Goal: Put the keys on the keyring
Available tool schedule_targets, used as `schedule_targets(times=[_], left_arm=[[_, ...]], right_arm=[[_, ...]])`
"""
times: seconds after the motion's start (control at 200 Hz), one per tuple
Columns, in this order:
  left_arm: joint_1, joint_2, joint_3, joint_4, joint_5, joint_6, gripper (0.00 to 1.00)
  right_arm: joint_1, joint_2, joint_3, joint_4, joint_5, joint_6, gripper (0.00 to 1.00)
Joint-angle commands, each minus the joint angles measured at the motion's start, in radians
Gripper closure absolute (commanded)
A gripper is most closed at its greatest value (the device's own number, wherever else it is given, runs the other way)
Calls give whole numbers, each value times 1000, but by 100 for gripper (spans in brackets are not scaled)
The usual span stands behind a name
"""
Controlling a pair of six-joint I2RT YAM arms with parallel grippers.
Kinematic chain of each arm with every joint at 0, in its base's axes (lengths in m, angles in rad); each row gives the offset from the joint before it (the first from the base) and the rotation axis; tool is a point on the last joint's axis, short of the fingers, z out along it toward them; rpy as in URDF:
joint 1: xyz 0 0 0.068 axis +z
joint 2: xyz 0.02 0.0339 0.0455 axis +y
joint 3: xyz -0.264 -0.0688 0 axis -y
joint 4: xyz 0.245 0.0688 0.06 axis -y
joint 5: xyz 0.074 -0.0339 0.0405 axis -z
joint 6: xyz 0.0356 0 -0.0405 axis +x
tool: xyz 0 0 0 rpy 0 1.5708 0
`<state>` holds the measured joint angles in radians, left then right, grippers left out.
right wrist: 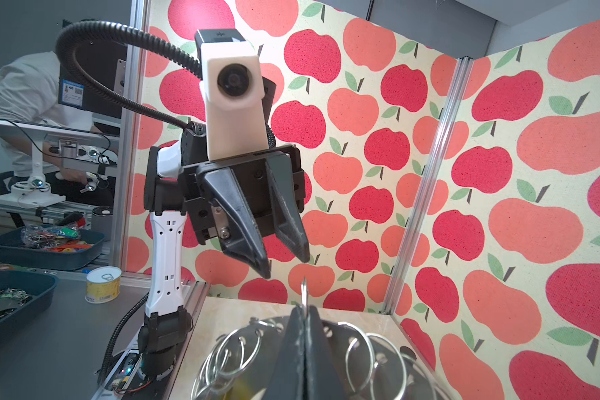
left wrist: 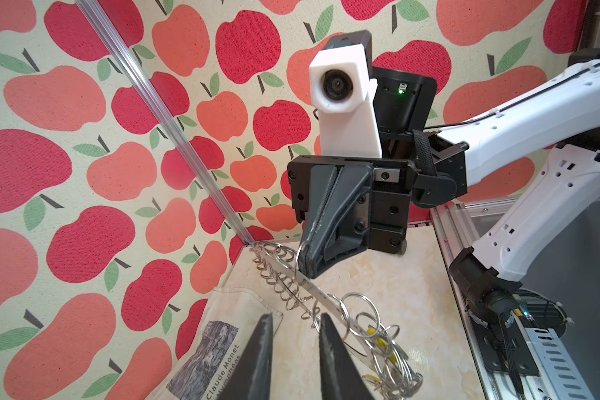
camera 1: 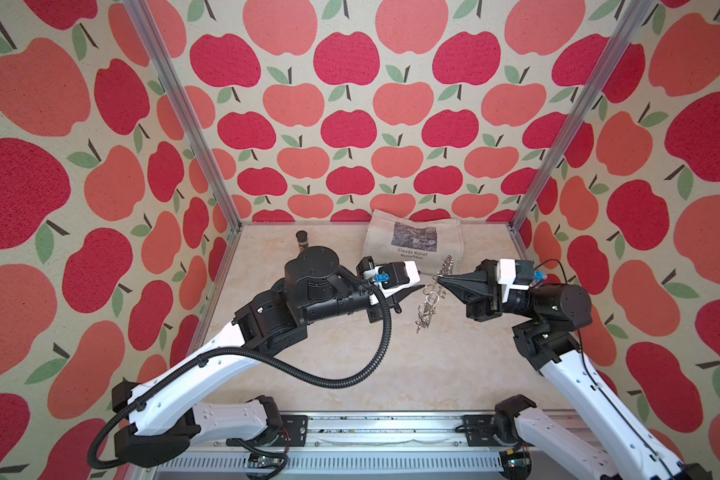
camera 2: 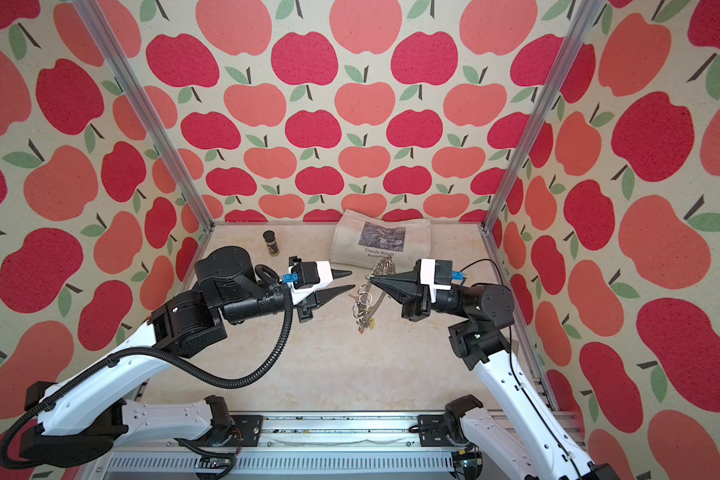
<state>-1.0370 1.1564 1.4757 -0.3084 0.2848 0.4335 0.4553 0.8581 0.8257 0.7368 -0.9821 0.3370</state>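
Observation:
The keyring (camera 1: 432, 293) is a grey metal disc hung with many wire rings; it is held tilted on edge above the table in both top views (camera 2: 371, 300). My right gripper (camera 1: 440, 279) is shut on its upper rim, where a wire ring sticks up between the closed tips (right wrist: 303, 311). My left gripper (camera 2: 352, 279) hovers just left of the keyring, open a little, with nothing between its fingers (left wrist: 297, 317). Yellow bits show among the lower rings (left wrist: 371, 332). Some keys are visible there.
A beige tote bag (camera 1: 412, 243) with a printed picture lies at the back of the table. A small dark jar (camera 2: 271, 243) stands at the back left. Aluminium posts and apple-patterned walls enclose the table; a metal rail (camera 1: 375, 428) runs along the front.

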Motion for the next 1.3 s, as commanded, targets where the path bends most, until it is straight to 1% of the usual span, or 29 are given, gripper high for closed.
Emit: schedule_targets(times=[0.0, 0.155, 0.445, 0.916, 1.076, 1.296], left_arm=[[14, 0, -13, 77, 68, -55, 75], [24, 11, -22, 108, 90, -66, 75], [28, 44, -4, 123, 183, -67, 77], [34, 58, -8, 175, 214, -67, 78], [38, 69, 1, 166, 228, -67, 83], [40, 72, 0, 172, 233, -69, 84]], right_arm=[[-5, -4, 4, 137, -20, 90, 100], [-4, 2, 8, 153, -26, 105, 100], [-2, 10, 6, 191, -21, 127, 100], [11, 19, 2, 203, -29, 136, 100], [16, 22, 4, 207, -27, 136, 100], [28, 24, 9, 197, -30, 128, 100]])
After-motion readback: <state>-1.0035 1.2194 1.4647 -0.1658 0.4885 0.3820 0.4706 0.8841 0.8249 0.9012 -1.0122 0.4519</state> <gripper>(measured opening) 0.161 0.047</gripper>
